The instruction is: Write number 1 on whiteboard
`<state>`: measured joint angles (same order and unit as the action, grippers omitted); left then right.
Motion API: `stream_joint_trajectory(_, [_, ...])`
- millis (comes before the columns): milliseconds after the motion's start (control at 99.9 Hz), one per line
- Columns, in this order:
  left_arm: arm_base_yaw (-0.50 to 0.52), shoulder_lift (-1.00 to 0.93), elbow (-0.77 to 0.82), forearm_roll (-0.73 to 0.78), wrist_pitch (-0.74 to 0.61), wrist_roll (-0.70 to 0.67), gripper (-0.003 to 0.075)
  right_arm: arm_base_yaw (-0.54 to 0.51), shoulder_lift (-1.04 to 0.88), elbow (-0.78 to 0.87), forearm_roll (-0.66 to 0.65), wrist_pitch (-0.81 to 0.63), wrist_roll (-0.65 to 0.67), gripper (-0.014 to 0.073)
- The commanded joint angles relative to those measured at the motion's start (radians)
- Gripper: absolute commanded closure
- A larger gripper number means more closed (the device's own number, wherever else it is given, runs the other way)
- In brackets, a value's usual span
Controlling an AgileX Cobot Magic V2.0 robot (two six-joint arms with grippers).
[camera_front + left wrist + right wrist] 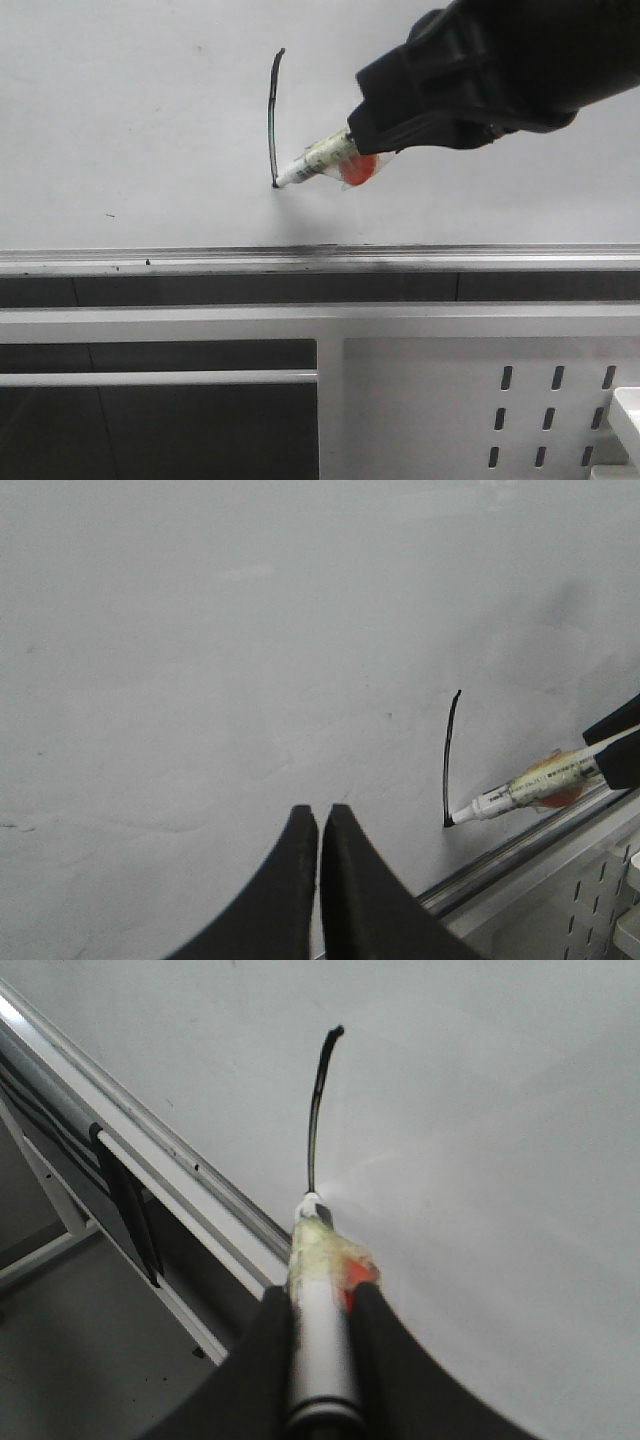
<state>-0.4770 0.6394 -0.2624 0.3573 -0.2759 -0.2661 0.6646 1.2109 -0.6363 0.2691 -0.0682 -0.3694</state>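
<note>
Stroke: number 1 (273, 118) is a thin black line, slightly curved, standing roughly upright on the whiteboard (120, 120), above the metal ledge (200, 260) that runs along the board's lower edge.
Marker: marker pen (320, 160) slants in from the right, its tip at the bottom end of the stroke and apparently touching the board; the barrel is wrapped in yellowish tape with an orange patch.
Right claw: right gripper (322, 1305) is closed around the pen barrel, a finger pressed on each side, tip pointing away towards the board.
Left claw: left gripper (320, 830) has its fingers pinched together with nothing between them, hanging in front of bare board well to the side of the stroke.
Progress: the line looks complete from top to bottom, so the writing seems nearly or fully done.
Risk, smear: if the tip drags sideways instead of lifting straight off, the bottom would gain a tail or hook.
Risk, overrun: pushing further down would extend the stroke towards the ledge and could knock the tip against it.
Risk, slip: heavy pressure could twist the taped pen in the fingers.
</note>
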Motion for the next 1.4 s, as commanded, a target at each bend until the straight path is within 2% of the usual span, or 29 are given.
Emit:
stream_joint_trajectory(0, [0.004, 0.003, -0.027, -0.018, -0.08, 0.0, 0.074, -0.02, -0.006, -0.036, 0.006, -0.115, -0.006, 0.0671])
stream_joint_trajectory(160, [0.004, 0.003, -0.027, -0.005, -0.08, 0.0, 0.0739, 0.021, -0.021, -0.036, 0.007, -0.076, -0.006, 0.0671])
stream_joint_trajectory(260, [-0.012, 0.003, -0.027, 0.129, -0.08, -0.002, 0.0713, 0.076, -0.034, -0.05, -0.003, 0.036, -0.006, 0.0671])
stream_joint_trajectory(330, [-0.036, 0.006, -0.027, 0.233, -0.098, -0.004, 0.0619, 0.111, -0.035, -0.083, -0.018, 0.149, -0.008, 0.0671])
stream_joint_trajectory(441, [-0.084, 0.026, -0.027, 0.289, -0.134, -0.004, 0.0369, 0.151, -0.035, -0.172, -0.09, 0.318, -0.008, 0.0671])
stream_joint_trajectory(511, [-0.111, 0.054, -0.027, 0.302, -0.119, -0.004, 0.0295, 0.164, -0.035, -0.241, -0.107, 0.402, -0.008, 0.0671])
stream_joint_trajectory(641, [-0.142, 0.141, -0.034, 0.376, -0.149, -0.004, 0.0332, 0.165, -0.035, -0.356, -0.124, 0.523, -0.008, 0.0671])
stream_joint_trajectory(781, [-0.146, 0.26, -0.077, 0.389, -0.198, -0.002, 0.0374, 0.168, -0.035, -0.424, -0.13, 0.58, -0.008, 0.0671])
stream_joint_trajectory(1051, [-0.148, 0.447, -0.169, 0.441, -0.284, 0.0, 0.0374, 0.219, -0.035, -0.439, -0.13, 0.603, -0.008, 0.0671])
stream_joint_trajectory(1392, [-0.148, 0.463, -0.177, 0.444, -0.294, 0.0, 0.0385, 0.219, -0.035, -0.439, -0.13, 0.604, -0.008, 0.0671])
